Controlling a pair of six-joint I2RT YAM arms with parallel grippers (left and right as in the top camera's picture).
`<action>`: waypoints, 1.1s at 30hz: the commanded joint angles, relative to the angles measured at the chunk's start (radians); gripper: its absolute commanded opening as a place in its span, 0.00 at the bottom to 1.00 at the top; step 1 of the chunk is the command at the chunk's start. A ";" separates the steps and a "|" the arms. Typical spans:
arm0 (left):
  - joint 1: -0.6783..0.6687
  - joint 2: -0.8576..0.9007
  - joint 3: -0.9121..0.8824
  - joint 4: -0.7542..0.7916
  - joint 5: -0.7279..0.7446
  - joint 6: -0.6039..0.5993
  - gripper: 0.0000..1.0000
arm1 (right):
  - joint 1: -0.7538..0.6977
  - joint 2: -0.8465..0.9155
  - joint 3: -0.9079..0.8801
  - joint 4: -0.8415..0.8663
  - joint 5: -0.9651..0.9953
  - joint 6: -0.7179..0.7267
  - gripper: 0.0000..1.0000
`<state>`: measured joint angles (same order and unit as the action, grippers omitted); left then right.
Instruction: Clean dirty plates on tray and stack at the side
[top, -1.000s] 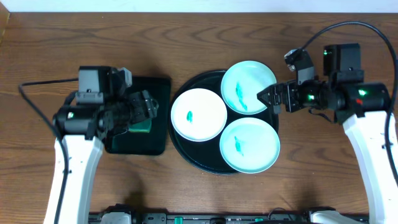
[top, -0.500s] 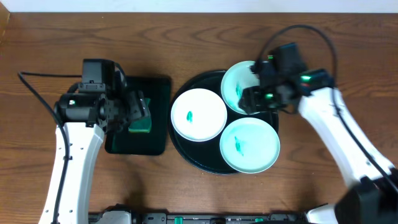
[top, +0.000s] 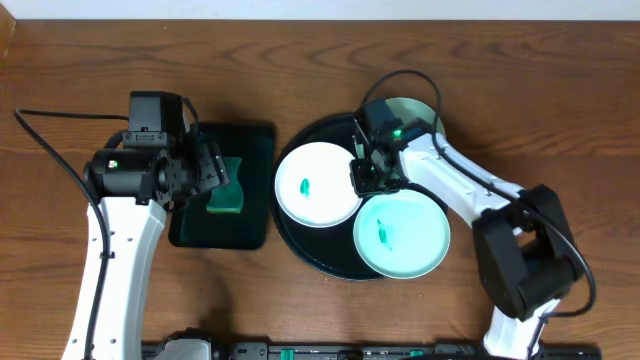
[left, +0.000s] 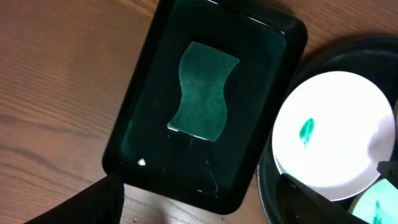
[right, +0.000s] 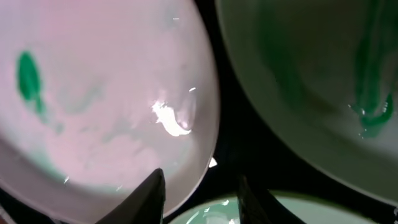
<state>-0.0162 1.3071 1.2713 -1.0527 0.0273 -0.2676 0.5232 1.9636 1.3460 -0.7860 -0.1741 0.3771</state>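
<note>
On the round black tray (top: 300, 240) lie a white plate (top: 315, 185) with a small teal smear and a mint plate (top: 401, 236) at the front. A second mint plate (top: 412, 108) at the back is partly hidden by my right arm. My right gripper (top: 362, 178) is low at the white plate's right rim. In the right wrist view the right gripper (right: 202, 196) is partly closed: one finger is over the white plate (right: 93, 93), the other over the black gap, and a gap shows beside the rim. My left gripper (top: 215, 170) hangs open over the sponge.
A green sponge (left: 202, 90) lies in the rectangular dark green tray (left: 140, 134), left of the round tray. The left gripper (left: 205, 211) is wide open above the green tray's middle. Bare wood table (top: 80, 60) surrounds both trays, and cables trail from each arm.
My right arm has swung left from the tray's right side across the back mint plate to the white plate's right rim, its jaws narrowing. The left arm has barely shifted.
</note>
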 joint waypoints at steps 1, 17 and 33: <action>-0.001 0.011 0.006 -0.006 -0.022 0.008 0.78 | 0.009 0.031 0.014 0.021 0.028 0.031 0.32; -0.001 0.156 0.002 -0.005 -0.021 0.008 0.78 | 0.053 0.095 0.013 0.116 0.098 0.066 0.01; -0.001 0.466 0.002 0.095 -0.018 0.121 0.68 | 0.068 0.096 0.013 0.118 0.133 0.082 0.01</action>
<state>-0.0162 1.7405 1.2713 -0.9749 0.0193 -0.1978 0.5709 2.0289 1.3571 -0.6750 -0.0578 0.4564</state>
